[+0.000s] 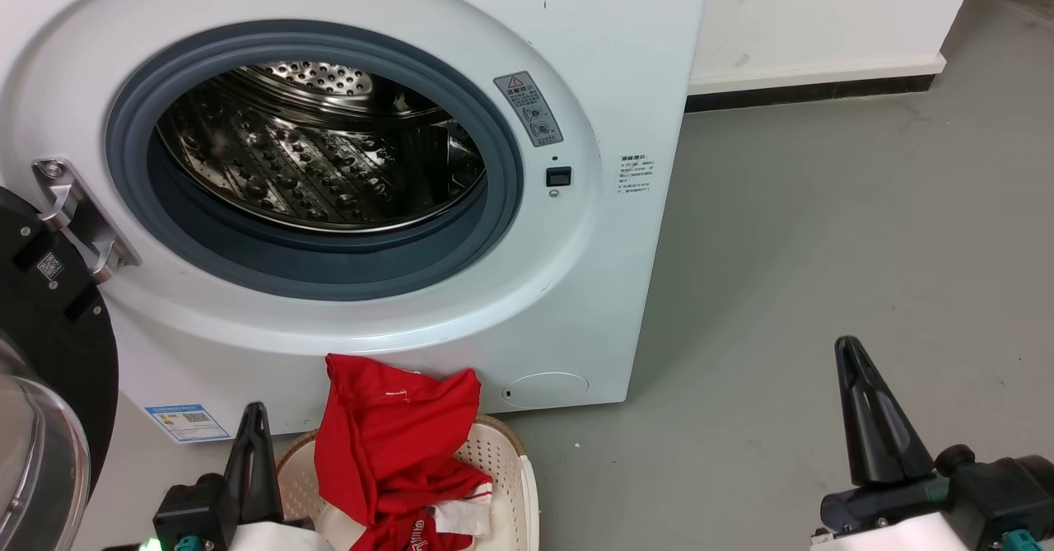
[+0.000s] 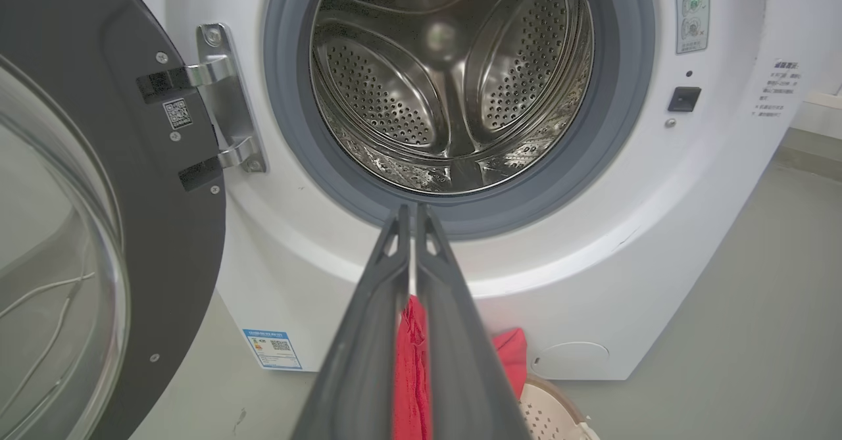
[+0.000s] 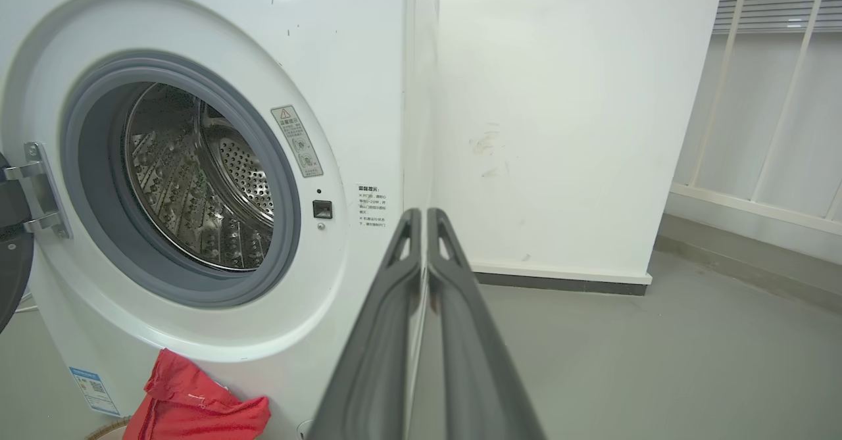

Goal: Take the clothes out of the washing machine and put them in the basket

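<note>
Currently: clothes (image 1: 387, 444) in the basket (image 1: 504, 462), door (image 1: 58, 353) open.
We see the red clothes heaped in the basket on the floor (image 1: 782, 246) just before the washing machine (image 1: 576, 40), whose door stands open at the left. Our left claw (image 1: 254, 413) sits just beside the basket, fingers together, gripping nothing; our right claw (image 1: 848, 352) hangs well apart over the floor, fingers together too.

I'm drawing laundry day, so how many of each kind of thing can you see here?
Washing machine: 1
Basket: 1
Pile of red clothes: 1 (separate garments cannot be told)
Robot hands: 2, left hand and right hand
Total: 5
</note>
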Robot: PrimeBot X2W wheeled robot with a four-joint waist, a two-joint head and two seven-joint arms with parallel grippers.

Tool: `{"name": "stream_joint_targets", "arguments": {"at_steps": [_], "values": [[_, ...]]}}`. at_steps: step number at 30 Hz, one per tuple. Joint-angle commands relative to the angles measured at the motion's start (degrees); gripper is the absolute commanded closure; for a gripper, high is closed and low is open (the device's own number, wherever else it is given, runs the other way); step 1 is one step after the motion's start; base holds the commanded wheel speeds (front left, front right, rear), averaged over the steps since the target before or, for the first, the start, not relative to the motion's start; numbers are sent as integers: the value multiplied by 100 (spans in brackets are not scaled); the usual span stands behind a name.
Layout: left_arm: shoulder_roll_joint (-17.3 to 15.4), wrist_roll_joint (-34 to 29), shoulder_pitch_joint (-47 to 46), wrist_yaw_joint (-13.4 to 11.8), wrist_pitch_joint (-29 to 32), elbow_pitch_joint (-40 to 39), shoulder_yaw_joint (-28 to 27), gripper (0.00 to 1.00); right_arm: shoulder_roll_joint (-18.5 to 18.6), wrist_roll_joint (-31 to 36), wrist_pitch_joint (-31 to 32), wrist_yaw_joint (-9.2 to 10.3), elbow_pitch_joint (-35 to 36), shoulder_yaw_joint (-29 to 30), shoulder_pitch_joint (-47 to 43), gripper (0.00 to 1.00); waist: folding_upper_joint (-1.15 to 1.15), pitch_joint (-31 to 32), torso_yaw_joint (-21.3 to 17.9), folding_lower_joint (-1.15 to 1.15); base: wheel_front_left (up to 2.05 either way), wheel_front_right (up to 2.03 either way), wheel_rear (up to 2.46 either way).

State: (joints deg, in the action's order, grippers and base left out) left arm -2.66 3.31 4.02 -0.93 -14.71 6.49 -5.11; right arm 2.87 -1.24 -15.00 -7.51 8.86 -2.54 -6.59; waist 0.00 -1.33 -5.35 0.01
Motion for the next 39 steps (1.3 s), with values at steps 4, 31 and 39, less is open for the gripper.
{"name": "stream_joint_targets", "arguments": {"at_steps": [4, 31, 39], "values": [[-1, 443, -103, 44, 162, 85, -68, 100, 30, -508, 64, 0, -61, -1, 27, 100, 0, 3, 16, 0, 0, 0, 0], [-11, 3306, -407, 315, 792, 273, -61, 100, 196, -3607, 588, 1, -812, 78, 484, 100, 0, 28, 131, 0, 0, 0, 0], [-14, 3997, -492, 384, 958, 330, -71, 100, 219, -4337, 732, 1, -989, 119, 581, 100, 0, 35, 165, 0, 0, 0, 0]]}}
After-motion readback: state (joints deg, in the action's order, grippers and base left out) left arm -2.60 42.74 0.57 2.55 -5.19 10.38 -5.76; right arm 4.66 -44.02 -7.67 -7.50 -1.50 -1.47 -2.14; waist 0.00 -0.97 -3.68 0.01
